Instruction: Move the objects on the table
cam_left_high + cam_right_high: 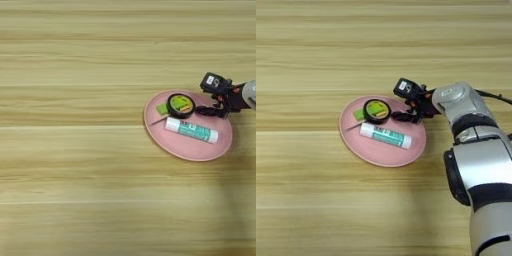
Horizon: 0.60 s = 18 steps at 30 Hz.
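On the pink plate (383,150) sit the tape roll (376,111), the glue stick (385,136) just in front of it, and a green block (359,114) peeking out on the left. Right gripper (406,112) hangs over the plate's far right rim, and honestly I can't tell how it's set. My take: come down slowly so nothing gets bumped off the plate.
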### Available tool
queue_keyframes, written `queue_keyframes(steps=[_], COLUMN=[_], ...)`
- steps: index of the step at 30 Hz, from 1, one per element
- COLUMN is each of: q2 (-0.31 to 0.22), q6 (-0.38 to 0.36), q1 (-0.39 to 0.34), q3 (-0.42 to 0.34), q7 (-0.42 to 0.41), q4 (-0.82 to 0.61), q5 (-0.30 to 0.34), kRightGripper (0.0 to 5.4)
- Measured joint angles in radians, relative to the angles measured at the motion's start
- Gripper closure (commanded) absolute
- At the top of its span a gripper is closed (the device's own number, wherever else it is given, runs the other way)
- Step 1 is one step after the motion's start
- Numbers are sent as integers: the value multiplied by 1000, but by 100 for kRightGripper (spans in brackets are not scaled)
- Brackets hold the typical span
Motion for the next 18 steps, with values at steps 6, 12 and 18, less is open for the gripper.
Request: queue_keyframes(steps=[6,12,18], q2=[1,1,1], q6=[2,3,3], q1=[-5,-23,-36], q3=[-36,-62,-86], q7=[3,7,23], q4=[-10,-13,-35], q5=[28,47,72], kRightGripper=[92,29,4])
